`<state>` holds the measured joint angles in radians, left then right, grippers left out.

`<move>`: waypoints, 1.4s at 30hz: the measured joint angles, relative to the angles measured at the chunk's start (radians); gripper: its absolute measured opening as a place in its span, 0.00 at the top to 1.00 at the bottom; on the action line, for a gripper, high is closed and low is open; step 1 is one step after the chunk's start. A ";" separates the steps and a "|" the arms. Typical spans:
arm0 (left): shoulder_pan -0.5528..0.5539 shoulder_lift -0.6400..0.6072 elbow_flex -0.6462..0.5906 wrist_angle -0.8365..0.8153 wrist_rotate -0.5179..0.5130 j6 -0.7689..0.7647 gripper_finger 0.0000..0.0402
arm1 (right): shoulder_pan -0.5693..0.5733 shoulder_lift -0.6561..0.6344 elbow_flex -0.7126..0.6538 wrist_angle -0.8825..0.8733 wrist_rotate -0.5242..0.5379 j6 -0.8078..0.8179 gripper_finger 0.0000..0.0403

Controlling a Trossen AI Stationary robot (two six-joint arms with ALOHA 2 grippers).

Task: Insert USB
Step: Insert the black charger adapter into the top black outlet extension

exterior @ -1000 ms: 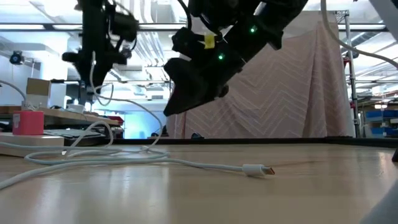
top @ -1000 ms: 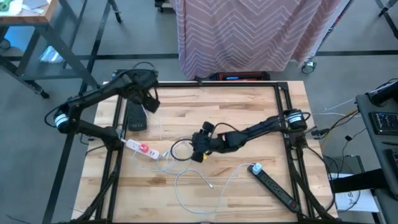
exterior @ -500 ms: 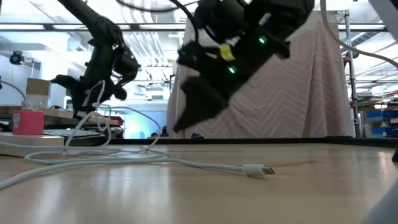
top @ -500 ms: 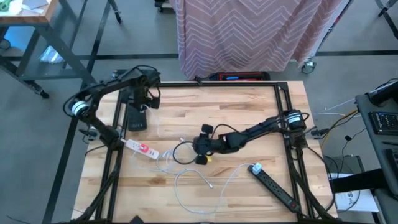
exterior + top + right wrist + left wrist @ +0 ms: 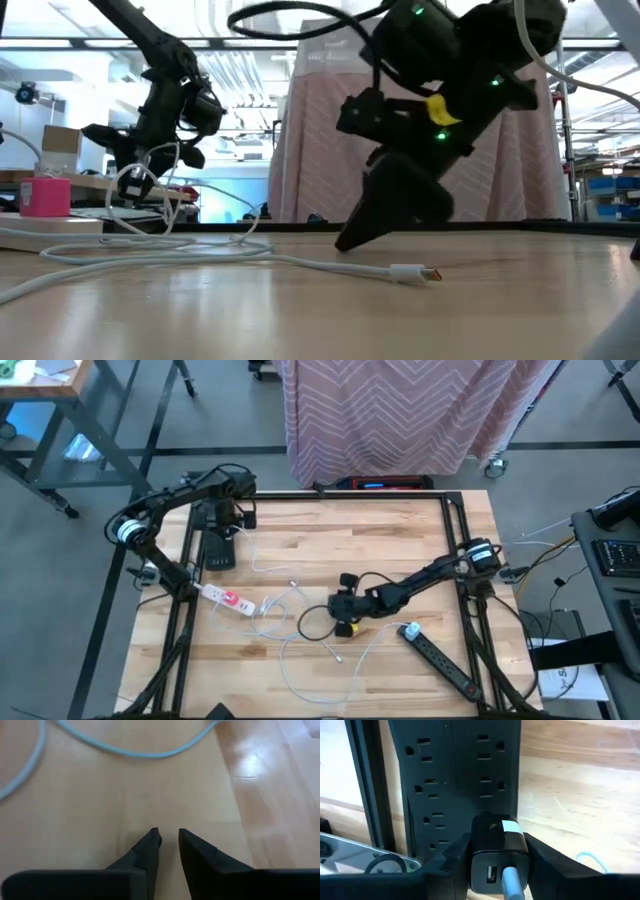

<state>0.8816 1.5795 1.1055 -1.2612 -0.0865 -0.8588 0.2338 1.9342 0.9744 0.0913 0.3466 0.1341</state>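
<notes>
Left gripper (image 5: 495, 865) is clamped on a black USB charger block (image 5: 499, 855), a white cable (image 5: 510, 882) already seated in one of its two ports, and holds it over the black power strip (image 5: 455, 785) at the table's far left edge, apparently to line the block up with an outlet. Right gripper (image 5: 167, 842) sits low over bare wooden table (image 5: 380, 540), fingers nearly closed with only a narrow gap and nothing between them; it appears to be descending toward the loose cable end. The low view shows that free USB-C plug (image 5: 415, 272) lying flat on the wood just beside the right gripper; the right wrist view misses the plug entirely. Only the left wrist view reveals the charger's second, unoccupied port
</notes>
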 joint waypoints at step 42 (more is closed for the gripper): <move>-0.013 -0.047 -0.134 0.065 -0.069 -0.047 0.66 | 0.039 -0.011 -0.011 0.003 -0.009 -0.030 0.92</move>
<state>0.8684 1.5326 0.9714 -1.1959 -0.1553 -0.9059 0.2729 1.9236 0.9630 0.0940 0.3374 0.1043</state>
